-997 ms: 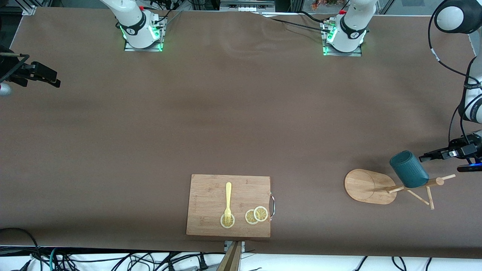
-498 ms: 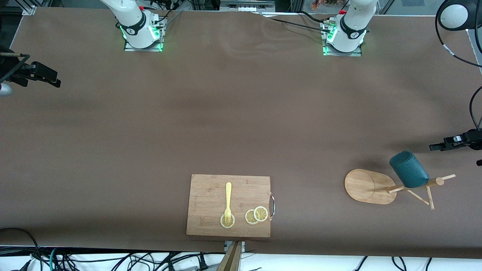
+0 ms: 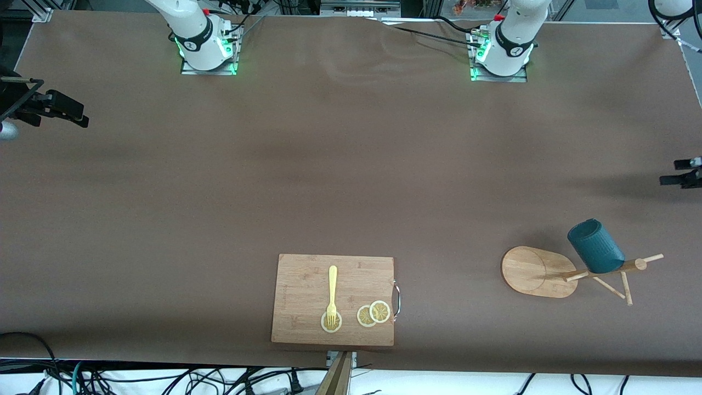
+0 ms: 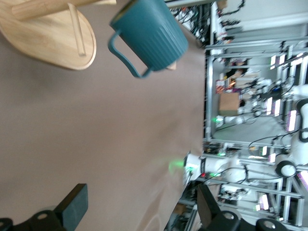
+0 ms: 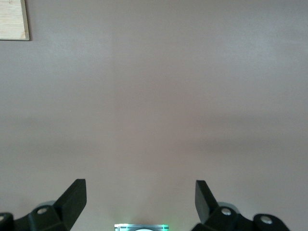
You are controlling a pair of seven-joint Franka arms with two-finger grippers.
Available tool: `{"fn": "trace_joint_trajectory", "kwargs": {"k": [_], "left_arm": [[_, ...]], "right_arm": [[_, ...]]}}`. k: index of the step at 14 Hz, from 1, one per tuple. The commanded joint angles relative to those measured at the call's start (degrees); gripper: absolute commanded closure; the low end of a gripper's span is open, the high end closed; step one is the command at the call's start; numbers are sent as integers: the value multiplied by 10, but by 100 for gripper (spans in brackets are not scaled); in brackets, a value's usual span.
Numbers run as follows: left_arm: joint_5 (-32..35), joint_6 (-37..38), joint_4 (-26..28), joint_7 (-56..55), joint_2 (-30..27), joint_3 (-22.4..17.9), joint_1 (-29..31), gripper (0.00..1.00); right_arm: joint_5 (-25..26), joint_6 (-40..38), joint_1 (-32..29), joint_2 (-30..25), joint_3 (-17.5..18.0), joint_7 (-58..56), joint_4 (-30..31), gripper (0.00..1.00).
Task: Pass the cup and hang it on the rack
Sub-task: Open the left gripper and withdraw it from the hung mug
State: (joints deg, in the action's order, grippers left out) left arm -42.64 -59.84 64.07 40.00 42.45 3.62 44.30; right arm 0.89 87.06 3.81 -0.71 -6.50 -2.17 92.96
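Note:
The dark teal ribbed cup hangs on a peg of the bamboo rack, near the left arm's end of the table. The left wrist view shows the cup with its handle, and the rack's oval base. My left gripper is open and empty at the frame's edge, up over the table away from the rack; its spread fingers show in its wrist view. My right gripper is open and empty at the right arm's end, over bare table, and waits.
A rectangular wooden cutting board near the front edge holds a yellow fork and lemon slices. Its corner shows in the right wrist view. Both arm bases stand along the table's back edge.
My left gripper has drawn away from the hanging cup, out toward the table's edge and toward the bases. The cup stays on the rack. The right arm has not moved.

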Motion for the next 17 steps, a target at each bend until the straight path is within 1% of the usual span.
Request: {"fn": "trace_joint_trajectory", "kwargs": {"k": [1, 4, 6, 10, 12, 14, 15, 17], "left_arm": [[57, 33, 20, 7, -78, 0, 0, 0], [124, 60, 27, 5, -140, 7, -7, 0], [132, 65, 50, 3, -177, 8, -12, 0], [188, 75, 55, -20, -228, 10, -34, 0], [223, 74, 55, -30, -247, 11, -61, 0], [235, 65, 61, -67, -268, 7, -95, 0], [252, 61, 85, -90, -299, 9, -121, 0], [261, 60, 86, -138, -308, 12, -158, 0]], "right_arm": [[-7, -9, -7, -1, 7, -2, -7, 0], [-7, -8, -7, -1, 6, -2, -7, 0], [-7, -7, -7, -1, 6, -2, -7, 0], [-7, -8, -7, -1, 6, -2, -7, 0], [-8, -7, -7, -1, 6, -3, -7, 0], [-7, -7, -7, -1, 6, -2, -7, 0], [-7, -7, -7, -1, 6, -2, -7, 0], [-7, -7, -7, -1, 6, -2, -7, 0]]}}
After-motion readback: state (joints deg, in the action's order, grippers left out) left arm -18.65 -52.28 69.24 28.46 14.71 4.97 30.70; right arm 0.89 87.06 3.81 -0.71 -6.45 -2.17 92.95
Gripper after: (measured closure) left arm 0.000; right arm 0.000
